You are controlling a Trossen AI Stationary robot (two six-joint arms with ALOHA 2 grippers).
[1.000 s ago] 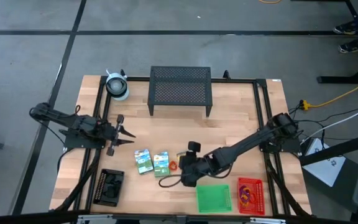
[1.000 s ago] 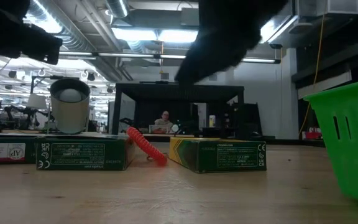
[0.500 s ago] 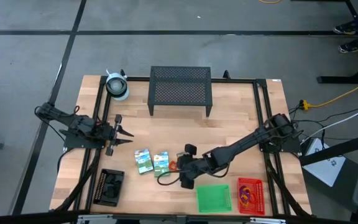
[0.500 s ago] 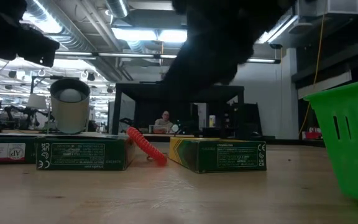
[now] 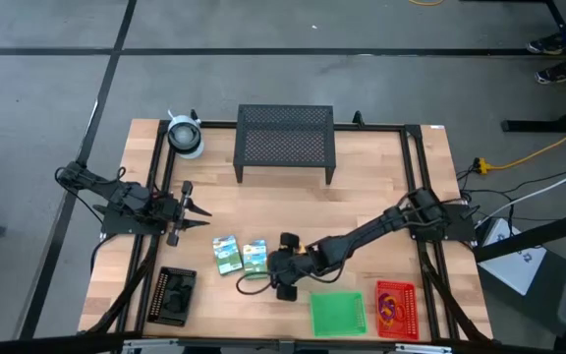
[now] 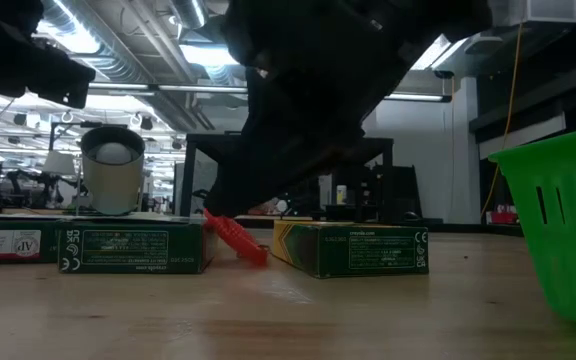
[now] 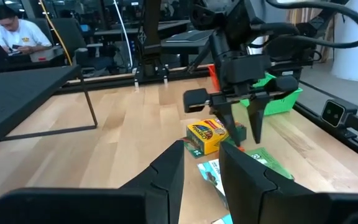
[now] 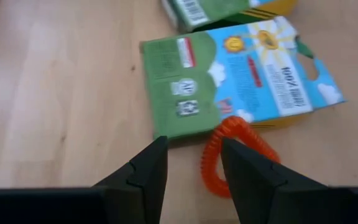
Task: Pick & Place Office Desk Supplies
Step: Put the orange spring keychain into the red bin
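Two green-white card boxes point(image 5: 227, 254) point(image 5: 254, 256) lie flat on the table's near middle, and the left wrist view also shows a yellow crayon box point(image 7: 207, 134) beside them. An orange loop point(image 8: 229, 158) lies on the wood against the edge of one box point(image 8: 229, 74). My right gripper point(image 8: 192, 146) hangs open just above that loop point(image 6: 236, 238), fingers slanting down; I see no touch. My left gripper point(image 5: 202, 211) waits open at the table's left side, holding nothing.
A green tray point(image 5: 339, 313) and a red tray point(image 5: 396, 307) stand at the near right, and a black tray point(image 5: 175, 295) at the near left. The black mesh stand point(image 5: 285, 143) and a whitish roll point(image 5: 185, 135) are at the far edge. A person sits in the room behind.
My right gripper has moved toward the table's left edge and down, tipping steeper, until it hangs low over the orange loop beside the card boxes. Its fingers have kept the same gap. The boxes and the loop have not moved.
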